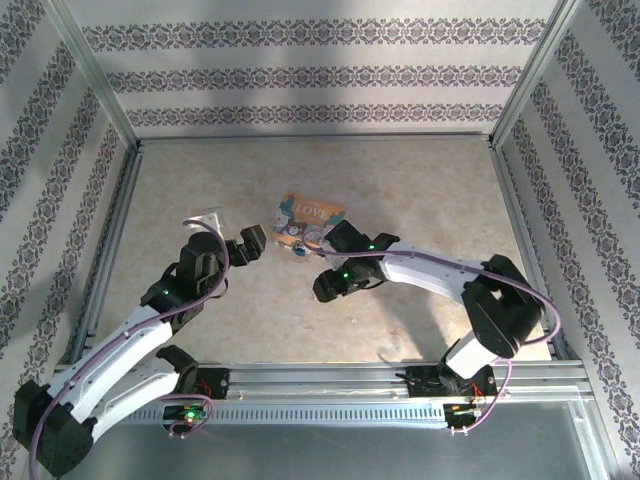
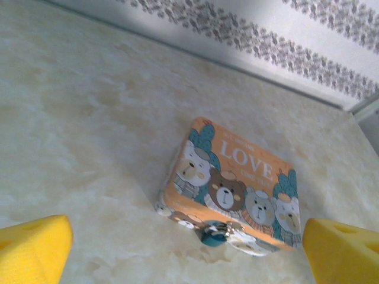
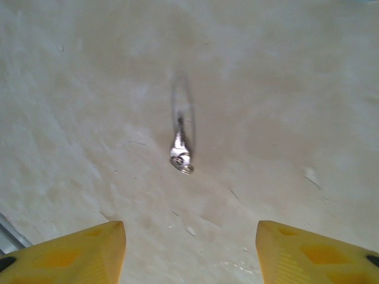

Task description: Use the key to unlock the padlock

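The box (image 1: 306,213) is a flat orange and teal block with white "LOVE" lettering and cartoon bears, lying on the table. The padlock, a small teal and silver piece (image 2: 220,232), hangs at the front edge of the box (image 2: 237,177). My left gripper (image 1: 248,244) sits just left of it, open (image 2: 188,257), with the block ahead of the fingertips. The key (image 3: 180,155), a slim silvery piece with a small ring, lies flat on the table. My right gripper (image 3: 192,254) hovers over it, open, its yellow fingers (image 3: 320,254) apart. The key lies beyond the fingertips, untouched. My right gripper (image 1: 326,286) is below the padlock.
The table (image 1: 200,180) is a pale marbled surface framed by metal rails. Patterned walls (image 1: 300,70) enclose the back and both sides. Small scuffs and flecks (image 3: 192,231) mark the surface near the key.
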